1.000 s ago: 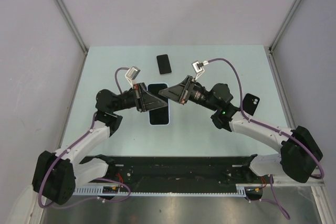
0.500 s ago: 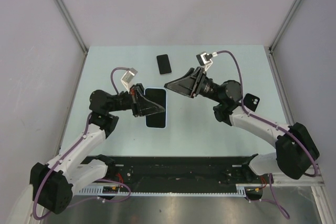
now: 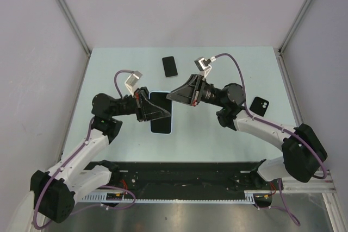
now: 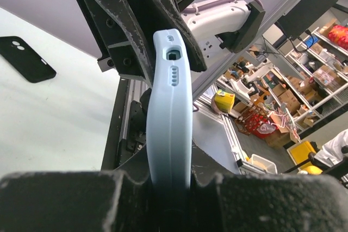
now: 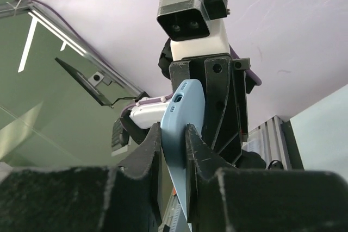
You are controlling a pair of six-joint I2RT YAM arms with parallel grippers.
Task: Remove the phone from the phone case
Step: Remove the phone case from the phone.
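The phone in its light blue case is held above the table, dark screen up. My left gripper is shut on its left long edge. In the left wrist view the case's edge rises from between my left gripper. My right gripper is shut on the case's far right corner. In the right wrist view the blue case sits pinched in my right gripper, with the left gripper's body right behind it.
A bare black phone lies at the back of the table. A black phone case lies at the right and also shows in the left wrist view. The black rail runs along the near edge.
The left gripper has drawn the cased phone slightly left. The right gripper came off it and lifted half a second ago, and has now come back and shut on its far right corner.
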